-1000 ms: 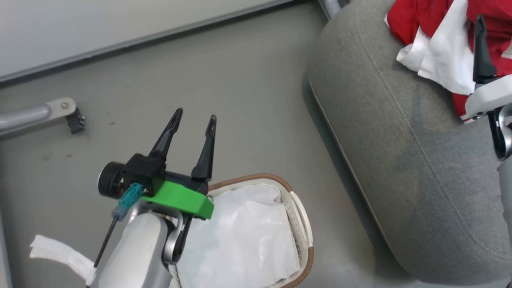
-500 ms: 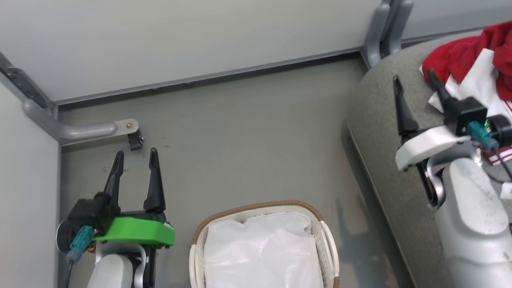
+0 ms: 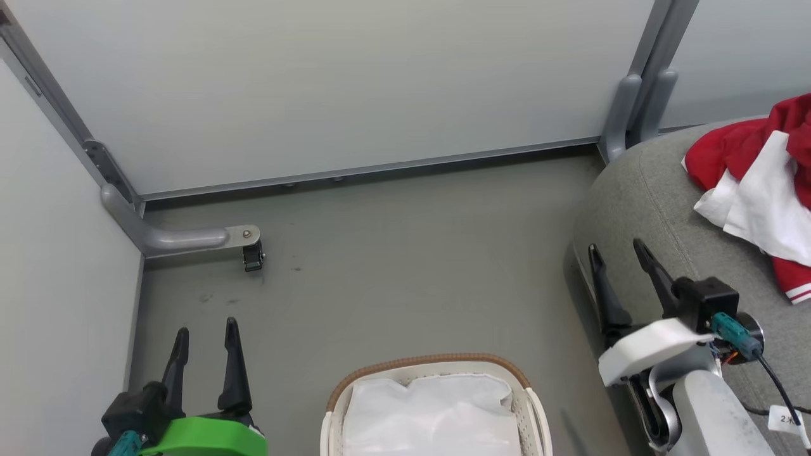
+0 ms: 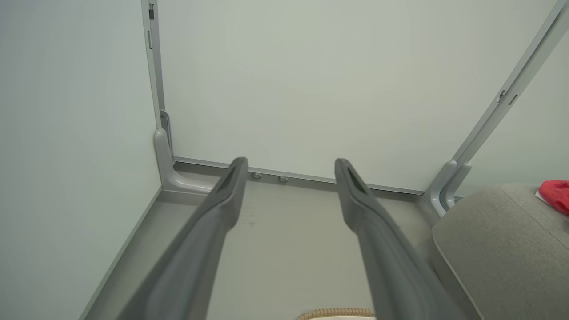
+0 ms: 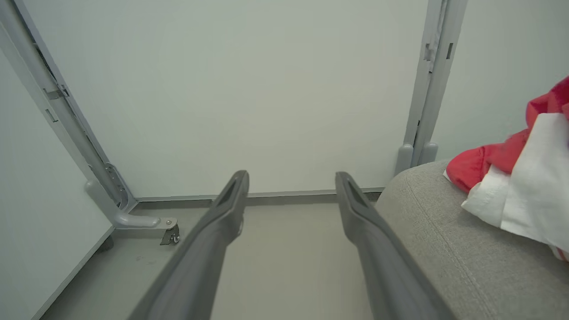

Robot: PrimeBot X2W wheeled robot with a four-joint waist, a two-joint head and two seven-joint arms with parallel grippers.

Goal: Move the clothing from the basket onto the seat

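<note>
The clothing, red garments with a white one on top, lies piled on the grey seat at the right; the same clothing shows on the seat in the right wrist view. The basket stands on the floor at bottom centre, showing only its white cloth lining. My left gripper is open and empty at lower left, left of the basket. My right gripper is open and empty over the seat's near-left edge, apart from the clothing. In the left wrist view a strip of the basket rim and the seat appear.
Pale wall panels close the space behind and at the left. A grey bracket foot with a small caster sticks out over the floor at the left. A grey post stands at the seat's far corner.
The head camera has swung and tilted, so the whole picture shifted. Both arms have drawn back to the lower corners; the right gripper left the clothing pile. Both stay open and empty.
</note>
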